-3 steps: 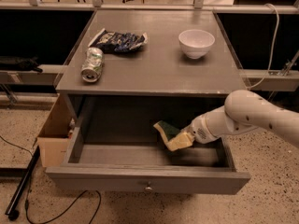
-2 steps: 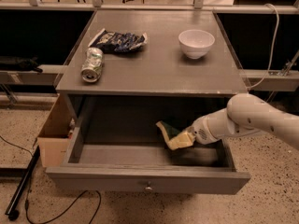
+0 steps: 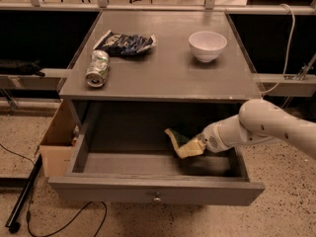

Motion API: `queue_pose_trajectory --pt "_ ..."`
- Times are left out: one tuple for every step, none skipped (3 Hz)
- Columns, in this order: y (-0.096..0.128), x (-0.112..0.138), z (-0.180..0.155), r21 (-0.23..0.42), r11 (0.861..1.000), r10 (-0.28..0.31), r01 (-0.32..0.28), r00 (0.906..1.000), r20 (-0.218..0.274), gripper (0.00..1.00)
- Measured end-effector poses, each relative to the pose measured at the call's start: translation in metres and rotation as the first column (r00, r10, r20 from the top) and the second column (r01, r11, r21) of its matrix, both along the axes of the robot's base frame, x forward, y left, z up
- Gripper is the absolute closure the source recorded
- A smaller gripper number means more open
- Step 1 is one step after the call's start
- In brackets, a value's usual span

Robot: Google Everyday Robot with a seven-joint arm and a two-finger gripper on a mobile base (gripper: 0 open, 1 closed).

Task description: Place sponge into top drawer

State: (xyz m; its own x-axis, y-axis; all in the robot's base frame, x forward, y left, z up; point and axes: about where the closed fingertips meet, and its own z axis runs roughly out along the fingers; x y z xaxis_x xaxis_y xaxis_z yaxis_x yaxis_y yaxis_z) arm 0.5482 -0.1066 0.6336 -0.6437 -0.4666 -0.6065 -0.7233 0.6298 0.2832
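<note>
The top drawer (image 3: 113, 187) is pulled wide open under the grey table (image 3: 163, 75), with its small round knob (image 3: 157, 198) at the front centre. My gripper (image 3: 196, 145) reaches in from the right, inside the drawer's right half. It is opening around the sponge (image 3: 178, 143), which has a dark green face over pale yellow foam. The sponge is tilted just above the drawer floor, its yellow side turned toward me. My white arm (image 3: 266, 127) crosses over the drawer's right wall.
On the table top stand a white bowl (image 3: 207, 45) at the back right, a crushed can (image 3: 98, 68) lying at the left, and a blue-and-white snack bag (image 3: 126, 43) behind it. A cardboard box (image 3: 57, 142) sits on the floor left of the drawer. Cables lie on the floor.
My gripper has dropped a little lower in the drawer, and is opening around the sponge. The sponge is tilted about as before, showing about as much yellow foam.
</note>
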Motion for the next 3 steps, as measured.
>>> queue_pose_trajectory --pt "0.0000 0.0000 0.0000 0.000 1.000 0.000 0.000 1.0000 0.000 0.28" --pt "0.0001 0.0000 -0.0001 0.000 1.000 0.000 0.000 1.0000 0.000 0.00" --pt "0.0001 0.0000 -0.0001 0.000 1.000 0.000 0.000 1.0000 0.000 0.00"
